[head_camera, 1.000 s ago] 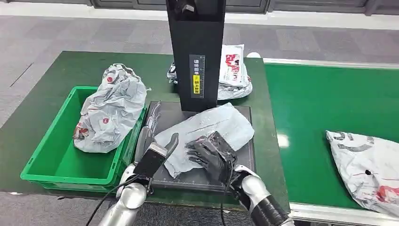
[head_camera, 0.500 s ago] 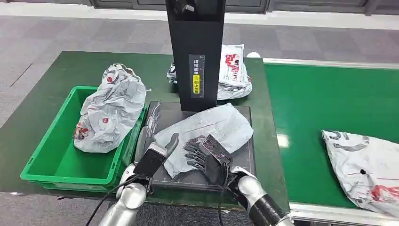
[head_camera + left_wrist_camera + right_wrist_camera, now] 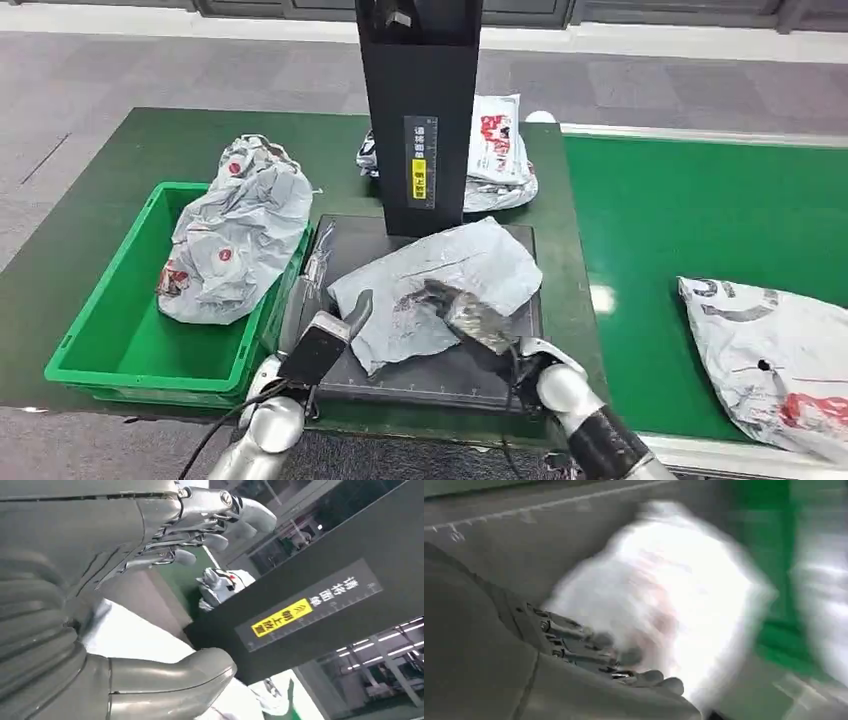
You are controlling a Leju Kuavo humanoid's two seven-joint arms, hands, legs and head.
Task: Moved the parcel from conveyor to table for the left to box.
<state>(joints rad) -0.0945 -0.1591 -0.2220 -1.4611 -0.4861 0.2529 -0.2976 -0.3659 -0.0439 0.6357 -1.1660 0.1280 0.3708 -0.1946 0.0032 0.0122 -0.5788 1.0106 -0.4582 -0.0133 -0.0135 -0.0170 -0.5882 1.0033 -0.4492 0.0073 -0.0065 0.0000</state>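
Note:
A pale grey parcel lies crumpled on the black weighing plate in the middle of the green table. My right hand is moving fast over the parcel's near edge, turned on its side, with its fingers stretched out. In the blurred right wrist view, the right hand is over the white parcel without gripping it. My left hand is open at the parcel's left corner, its thumb beside the wrapping. In the left wrist view, the left hand has its fingers spread above the parcel.
A green bin at the left holds a grey parcel. A black column rises from the plate's far side, with more parcels behind it. On the green conveyor at the right lies another parcel.
My right hand has turned from lying flat with spread fingers on the parcel to standing on edge, shifting slightly right. The parcel on the conveyor has moved a little left.

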